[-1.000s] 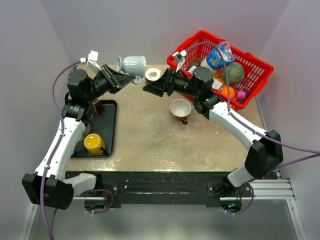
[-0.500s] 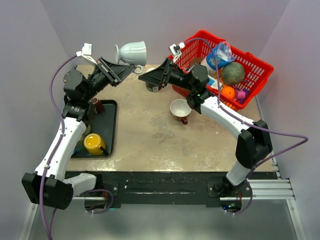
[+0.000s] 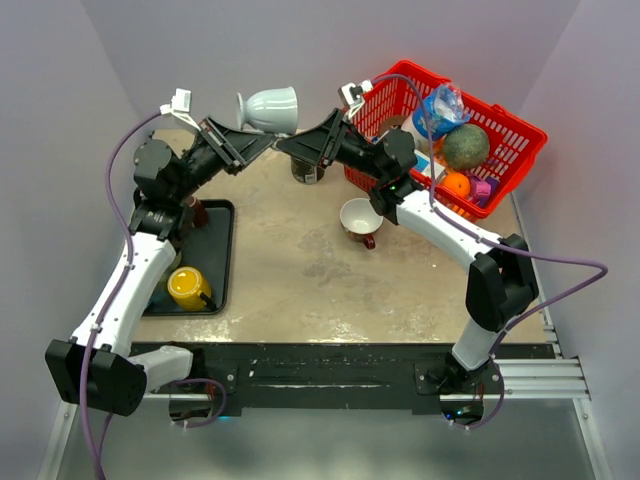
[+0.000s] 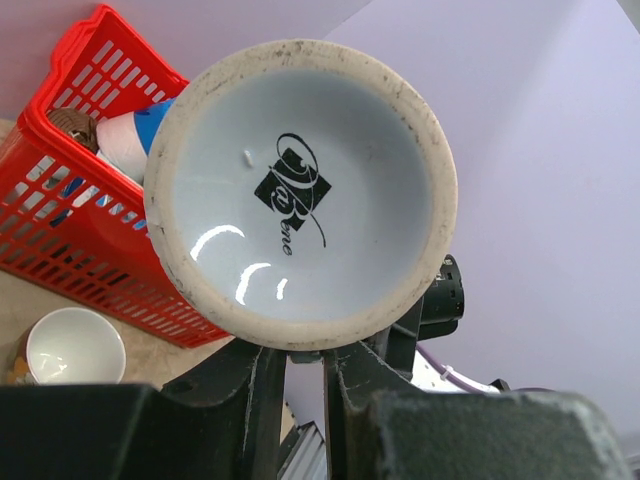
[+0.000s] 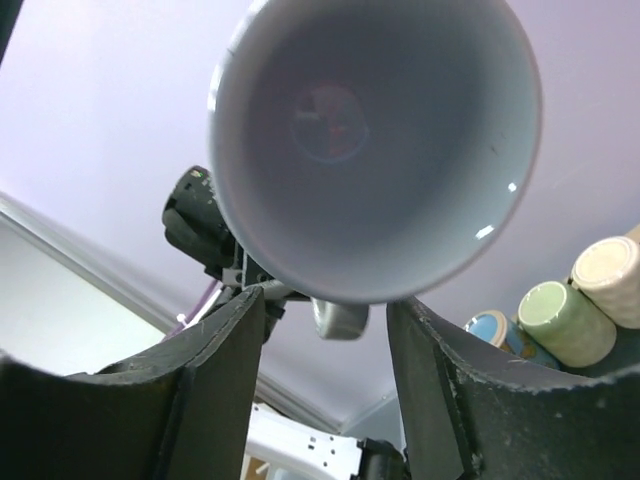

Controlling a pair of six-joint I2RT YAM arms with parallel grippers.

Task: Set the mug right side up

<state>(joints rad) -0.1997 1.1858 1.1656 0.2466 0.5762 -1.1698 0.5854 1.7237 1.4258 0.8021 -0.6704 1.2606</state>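
**Mug (image 3: 270, 108) aloft between our two grippers**

Our left gripper (image 3: 265, 140) is clenched on the mug's handle and holds it on its side above the far edge of the counter (image 3: 300, 270). Our right gripper (image 3: 288, 146) is closing, its jaws either side of the rim. We judge the glazed ceramic stiff, slick and breakable, so we would take the wall squarely.

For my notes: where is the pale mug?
The pale mug hangs far centre-left in the top view, held by the left end effector, left of the red basket.
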